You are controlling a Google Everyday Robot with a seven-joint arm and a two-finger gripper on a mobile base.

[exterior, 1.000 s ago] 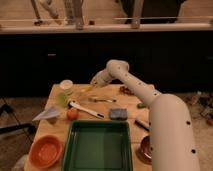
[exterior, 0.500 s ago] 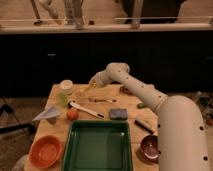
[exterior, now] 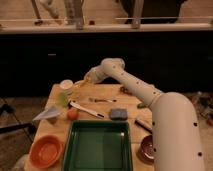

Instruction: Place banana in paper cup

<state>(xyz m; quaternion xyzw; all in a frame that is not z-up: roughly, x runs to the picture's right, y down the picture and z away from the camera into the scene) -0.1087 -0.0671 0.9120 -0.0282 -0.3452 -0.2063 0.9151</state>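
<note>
gripper (exterior: 84,81) hovering just right of paper cup (exterior: 66,85) at table (exterior: 102,95) far-left corner | seemingly clasping banana (exterior: 78,85), yellow showing at its tip | judged: lining up over the rim for the drop

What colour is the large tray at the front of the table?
Dark green tray, in the camera view. The gripper is far from it, near the paper cup.

White arm (exterior: 150,95) w/ gripper (exterior: 84,83) at table's far left, by cream paper cup (exterior: 65,85); yellow banana (exterior: 79,84) at its tip. Tan wood table (exterior: 100,94). Dk green tray (exterior: 98,146), orange bowl (exterior: 46,150), lt green cup (exterior: 62,99), orange-red fruit (exterior: 73,114), grey sponge (exterior: 118,114), white-handled utensil (exterior: 85,109).
</note>
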